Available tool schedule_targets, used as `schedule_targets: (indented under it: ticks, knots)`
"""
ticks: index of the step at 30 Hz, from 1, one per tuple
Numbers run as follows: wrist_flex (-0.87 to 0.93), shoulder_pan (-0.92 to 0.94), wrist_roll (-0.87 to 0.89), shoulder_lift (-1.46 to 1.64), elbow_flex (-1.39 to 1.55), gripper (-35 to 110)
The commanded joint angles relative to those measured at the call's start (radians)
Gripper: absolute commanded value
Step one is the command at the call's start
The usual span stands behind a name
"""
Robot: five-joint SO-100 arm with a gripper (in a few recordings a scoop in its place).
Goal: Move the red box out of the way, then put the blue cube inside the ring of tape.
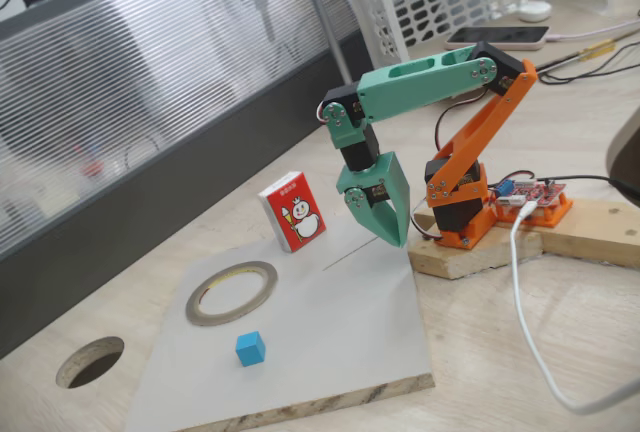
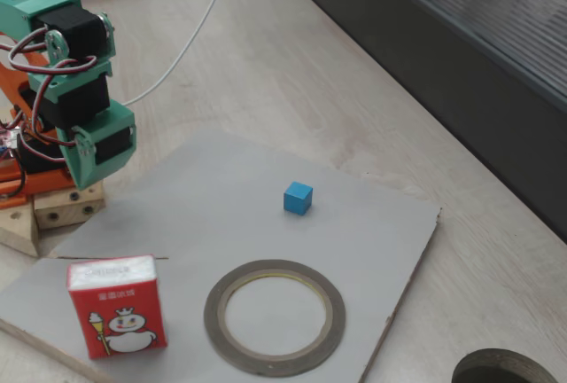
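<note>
The red box (image 1: 292, 212) (image 2: 115, 306) stands upright on the grey board (image 1: 350, 302), its snowman face showing. The ring of tape (image 1: 232, 292) (image 2: 275, 316) lies flat beside it. The blue cube (image 1: 250, 349) (image 2: 298, 198) sits alone on the board, outside the ring. My green gripper (image 1: 393, 237) (image 2: 87, 177) hangs fingers-down over the board's edge nearest the arm base, shut with nothing in it. It is a short way from the red box and not touching it.
A round hole (image 1: 90, 362) (image 2: 496, 370) is cut through the wooden tabletop past the board's corner. The orange arm base (image 1: 458, 207) sits on a wood block with a red circuit board (image 1: 535, 195) and a white cable (image 1: 520, 292). A dark wall runs along the table's edge.
</note>
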Motion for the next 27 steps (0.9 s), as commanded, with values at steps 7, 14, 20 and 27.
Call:
schedule_targets:
  ticks: [7, 14, 20, 27]
  knots:
    - [0.008, 0.009, 0.014, 0.080, -0.018, 1]
    - [0.006, 0.011, 0.014, 0.077, -0.173, 1]
    - [0.006, 0.012, 0.014, -0.077, -0.219, 1]
    - [-0.069, 0.012, 0.014, -0.259, -0.252, 1]
